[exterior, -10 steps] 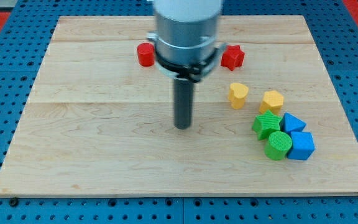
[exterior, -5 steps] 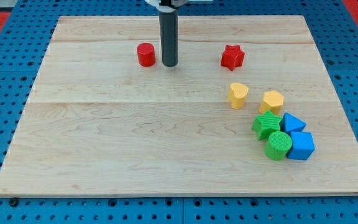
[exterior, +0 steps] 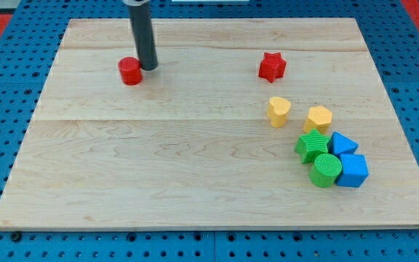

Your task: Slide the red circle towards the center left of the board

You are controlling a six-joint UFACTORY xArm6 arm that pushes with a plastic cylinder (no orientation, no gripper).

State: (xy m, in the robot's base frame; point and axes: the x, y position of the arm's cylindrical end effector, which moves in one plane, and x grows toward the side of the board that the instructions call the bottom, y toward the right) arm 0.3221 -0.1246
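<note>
Nearest the view's bottom edge, the wooden surface lies bare across its whole lower left and middle. At the lower right sits a tight cluster: a green circle touching a blue block, with a green block of jagged outline and a blue triangle just behind them, all four packed together and not far from the surface's right edge.

A little farther back, a yellow heart and a yellow hexagon-like block stand near each other but apart, just above the cluster.

Farther still, a red star sits alone at the upper right of centre.

At about the same depth, at the upper left, is the red circle. It stands well in from the surface's left edge, with bare wood to its left and below it. My tip sits just beside it on its right, touching or nearly so. The rod rises straight and upright from there and leaves the picture at the view's top. The arm carries no jaws, so there is no grip to report.
</note>
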